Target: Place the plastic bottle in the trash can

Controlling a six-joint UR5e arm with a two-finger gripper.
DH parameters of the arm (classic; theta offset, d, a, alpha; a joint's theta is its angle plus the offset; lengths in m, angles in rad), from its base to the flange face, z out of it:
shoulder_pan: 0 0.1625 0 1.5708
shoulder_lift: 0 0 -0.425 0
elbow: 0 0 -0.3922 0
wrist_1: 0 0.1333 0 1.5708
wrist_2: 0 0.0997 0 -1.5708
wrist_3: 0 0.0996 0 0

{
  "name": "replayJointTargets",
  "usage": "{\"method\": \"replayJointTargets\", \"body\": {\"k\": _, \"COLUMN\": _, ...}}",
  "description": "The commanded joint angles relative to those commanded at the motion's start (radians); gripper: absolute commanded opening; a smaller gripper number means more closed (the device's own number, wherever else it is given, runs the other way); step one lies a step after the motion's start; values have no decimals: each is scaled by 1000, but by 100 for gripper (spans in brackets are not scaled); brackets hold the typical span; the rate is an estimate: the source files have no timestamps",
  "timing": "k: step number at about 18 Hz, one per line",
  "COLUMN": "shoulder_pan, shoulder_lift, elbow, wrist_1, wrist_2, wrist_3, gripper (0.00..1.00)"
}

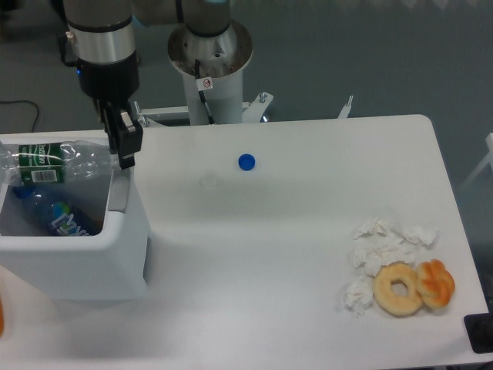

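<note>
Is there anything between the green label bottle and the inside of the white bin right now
Nothing visible blocks it. The gripper holds the plastic bottle above the open trash can. Only a blue-labelled bottle lies inside, low against the left, leaving room.
</note>
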State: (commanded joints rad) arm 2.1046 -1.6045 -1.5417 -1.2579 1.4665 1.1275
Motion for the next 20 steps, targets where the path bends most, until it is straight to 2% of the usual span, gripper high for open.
{"method": "replayJointTargets", "body": {"k": 7, "shoulder_pan": -17, "shoulder_lift": -2, "elbow": -2, "wrist_1": 8, "wrist_2": -9, "wrist_3": -17, "gripper": 39}}
{"method": "replayJointTargets", "body": {"k": 8, "shoulder_pan": -18, "shoulder_lift": -2, "elbow": -2, "wrist_1": 11, "wrist_2": -12, "wrist_3": -18, "gripper": 41}}
{"method": "replayJointTargets", "body": {"k": 11, "shoulder_pan": -20, "shoulder_lift": -2, "elbow": -2, "wrist_1": 12, "wrist_2": -12, "wrist_3": -17, "gripper": 63}}
{"method": "replayJointTargets", "body": {"k": 13, "shoulder_pan": -20, "shoulder_lift": 2, "elbow": 0, "wrist_1": 14, "wrist_2": -12, "wrist_3": -8, "gripper": 89}}
{"method": "replayJointTargets", "body": {"k": 14, "shoulder_pan": -20, "shoulder_lift": 2, "elbow": 0, "wrist_1": 17, "wrist_2": -12, "wrist_3": -8, "gripper": 96}}
{"method": "replayJointTargets", "body": {"k": 15, "shoulder_pan": -20, "shoulder_lift": 5, "elbow": -2, "wrist_1": 24, "wrist_2": -14, "wrist_3": -9, "gripper": 100}}
{"method": "replayJointTargets", "body": {"k": 20, "shoulder_pan": -17, "shoulder_lift": 8, "elbow": -2, "wrist_1": 32, "wrist_2": -35, "wrist_3": -18, "gripper": 100}}
